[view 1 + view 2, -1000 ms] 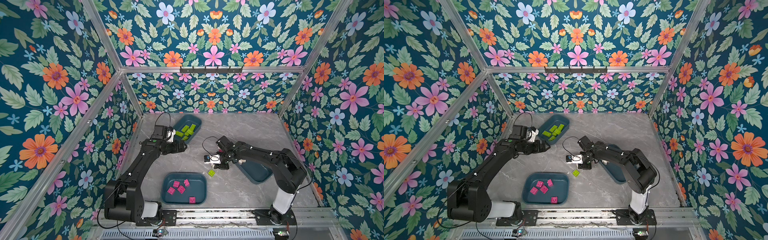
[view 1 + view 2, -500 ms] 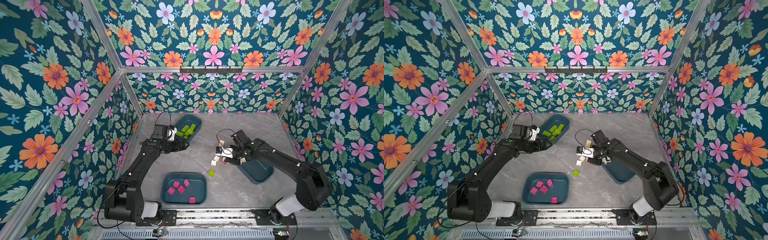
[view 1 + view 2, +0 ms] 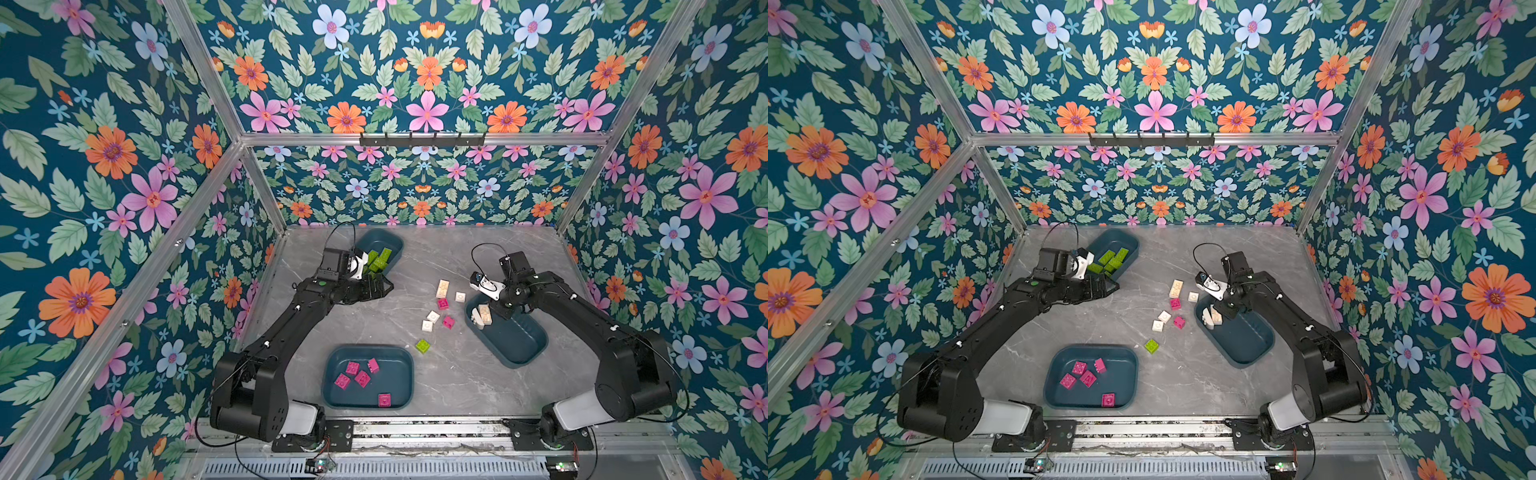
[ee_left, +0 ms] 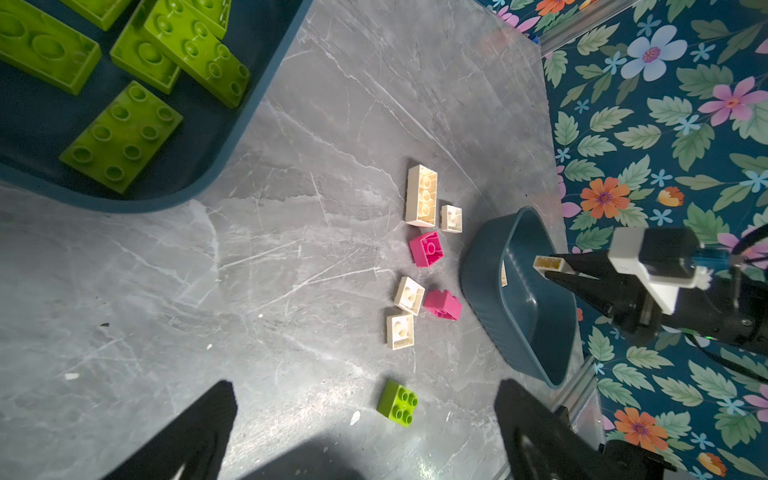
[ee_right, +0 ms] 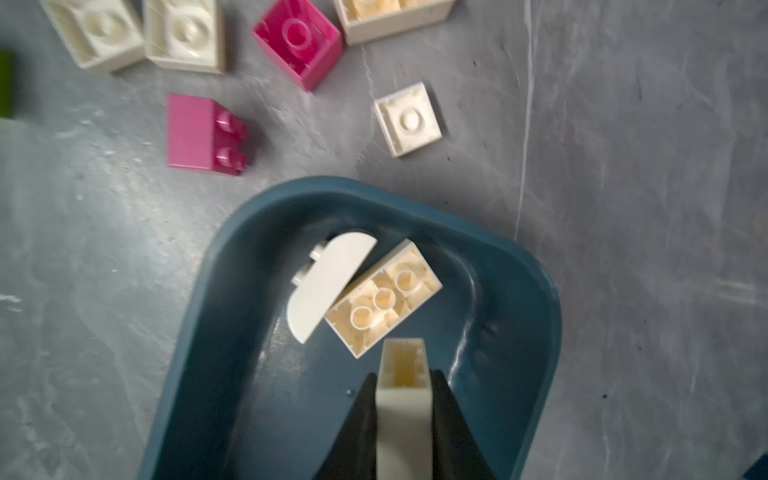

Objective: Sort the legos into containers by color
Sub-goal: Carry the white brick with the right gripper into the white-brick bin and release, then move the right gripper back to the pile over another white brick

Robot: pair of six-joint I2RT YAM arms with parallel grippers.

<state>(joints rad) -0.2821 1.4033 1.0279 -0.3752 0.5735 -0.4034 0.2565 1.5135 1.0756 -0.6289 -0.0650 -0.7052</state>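
The right gripper point(image 5: 403, 376) has its black jaws clenched on the sides of a cream white studded plastic brick point(image 5: 402, 401). The brick's hollow underside faces the wrist camera, and it hangs over one end of a shallow dark teal plastic bin point(image 5: 232, 249). Inside that bin a cream white round-topped brick point(image 5: 332, 286) lies on its side, touching an upturned cream white rectangular brick point(image 5: 384, 297).

Just outside the bin's rim, four loose cream white bricks point(image 3: 442, 288) and two loose magenta pink bricks point(image 3: 443, 304) lie on the grey marbled tabletop point(image 3: 374, 320). A lime green square brick point(image 3: 423, 345) lies a little apart from them.

The left gripper point(image 4: 365, 384) hovers over the tabletop with its jaws released and spread wide, beside a second dark teal bin point(image 3: 392, 245) holding several lime green bricks point(image 4: 120, 137). A third dark teal bin point(image 3: 401, 361) near the front edge holds five magenta pink bricks point(image 3: 362, 378).
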